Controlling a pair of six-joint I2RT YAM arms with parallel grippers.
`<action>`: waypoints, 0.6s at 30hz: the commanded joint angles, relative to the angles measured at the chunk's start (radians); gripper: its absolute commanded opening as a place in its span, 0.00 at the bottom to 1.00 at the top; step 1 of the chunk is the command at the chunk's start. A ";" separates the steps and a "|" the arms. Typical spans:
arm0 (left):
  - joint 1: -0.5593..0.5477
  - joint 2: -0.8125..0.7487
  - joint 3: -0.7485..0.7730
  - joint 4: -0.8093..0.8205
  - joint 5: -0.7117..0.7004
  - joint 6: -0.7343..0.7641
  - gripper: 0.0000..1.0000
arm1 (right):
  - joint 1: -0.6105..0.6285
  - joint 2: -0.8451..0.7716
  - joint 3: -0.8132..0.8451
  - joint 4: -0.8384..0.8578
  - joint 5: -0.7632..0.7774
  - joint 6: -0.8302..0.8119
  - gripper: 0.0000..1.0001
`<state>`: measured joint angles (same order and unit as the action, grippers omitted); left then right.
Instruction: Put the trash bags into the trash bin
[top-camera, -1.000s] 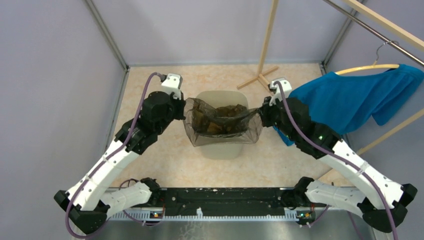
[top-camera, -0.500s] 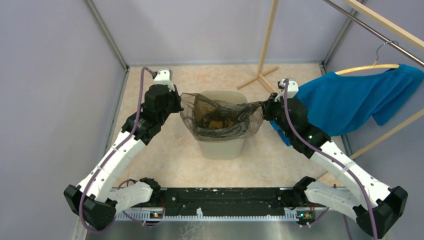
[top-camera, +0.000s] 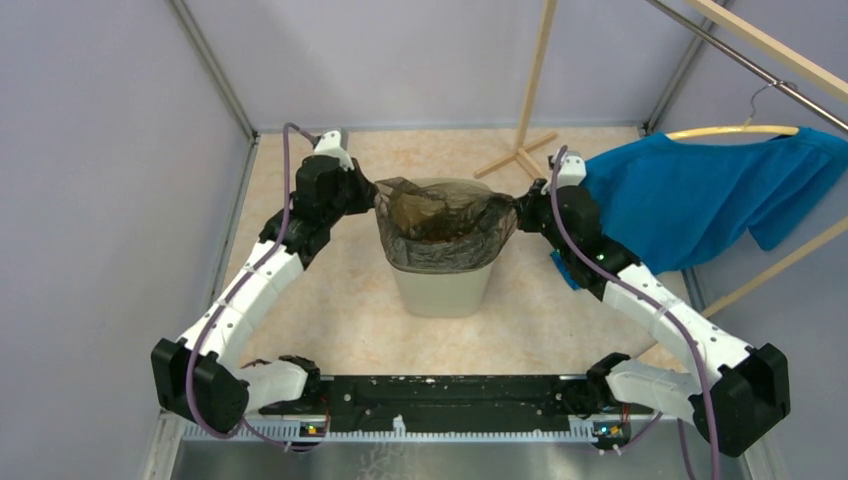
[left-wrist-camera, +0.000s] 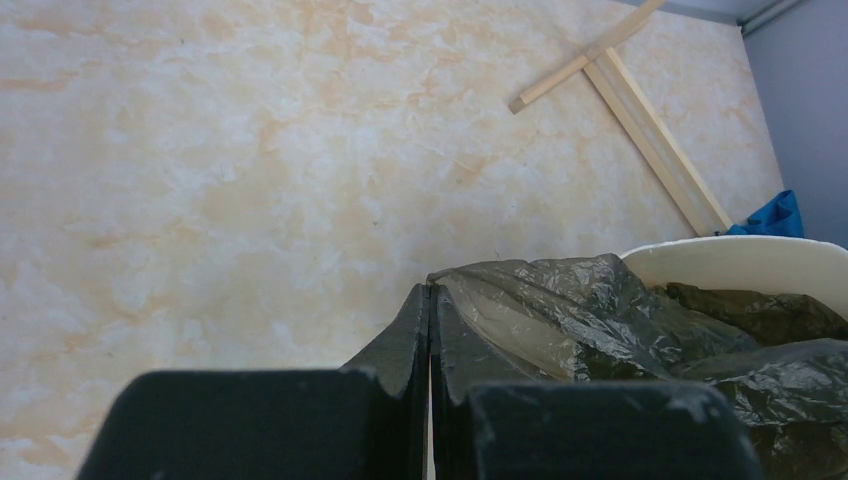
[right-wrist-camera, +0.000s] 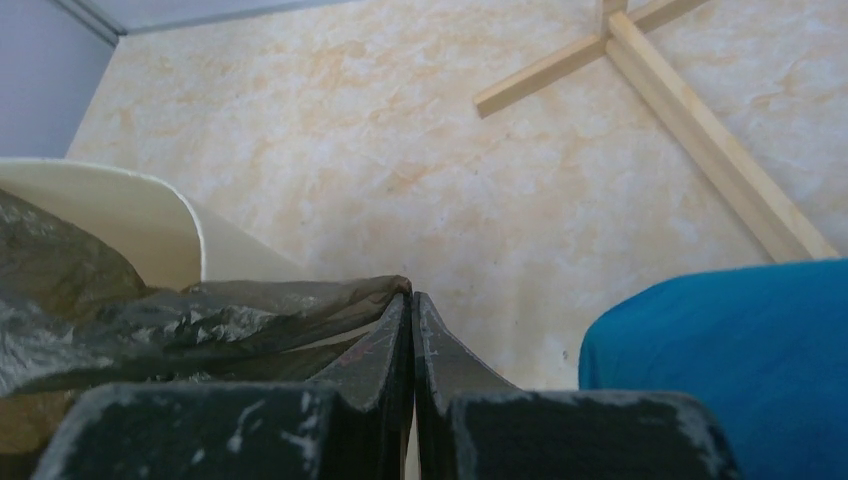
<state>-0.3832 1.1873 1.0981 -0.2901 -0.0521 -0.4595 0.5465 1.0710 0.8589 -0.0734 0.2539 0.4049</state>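
Observation:
The cream-beige trash bin (top-camera: 443, 290) stands on the floor between my arms. The dark, wrinkly trash bag (top-camera: 445, 225) is spread over its mouth and hangs round the rim. My left gripper (top-camera: 372, 196) is shut on the bag's left edge; the left wrist view shows the plastic (left-wrist-camera: 560, 315) pinched at its closed tips (left-wrist-camera: 430, 292), with the bin rim (left-wrist-camera: 740, 262) to the right. My right gripper (top-camera: 518, 208) is shut on the bag's right edge; the right wrist view shows the plastic (right-wrist-camera: 230, 315) pinched at its closed tips (right-wrist-camera: 411, 297), with the bin rim (right-wrist-camera: 120, 205) to the left.
A blue cloth garment (top-camera: 700, 200) hangs on a hanger from a wooden rack at the right, close behind my right arm. The rack's wooden cross foot (top-camera: 515, 157) lies on the floor behind the bin. Grey walls close in the left, back and right.
Both grippers have moved toward the far side of the bin with the bag edges held. The bag now sits over the bin's rim instead of being held up above it.

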 joint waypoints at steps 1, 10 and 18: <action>0.011 0.032 0.059 0.057 0.046 -0.013 0.00 | -0.016 0.000 -0.050 0.033 -0.054 0.025 0.00; 0.020 0.054 -0.036 0.075 0.087 -0.029 0.00 | -0.016 0.009 -0.137 0.056 -0.168 0.048 0.00; 0.020 0.026 -0.061 0.052 0.136 -0.022 0.00 | -0.015 0.050 -0.188 0.059 -0.240 0.048 0.00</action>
<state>-0.3683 1.2400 1.0237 -0.2588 0.0563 -0.4923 0.5453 1.1126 0.7261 -0.0162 0.0490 0.4503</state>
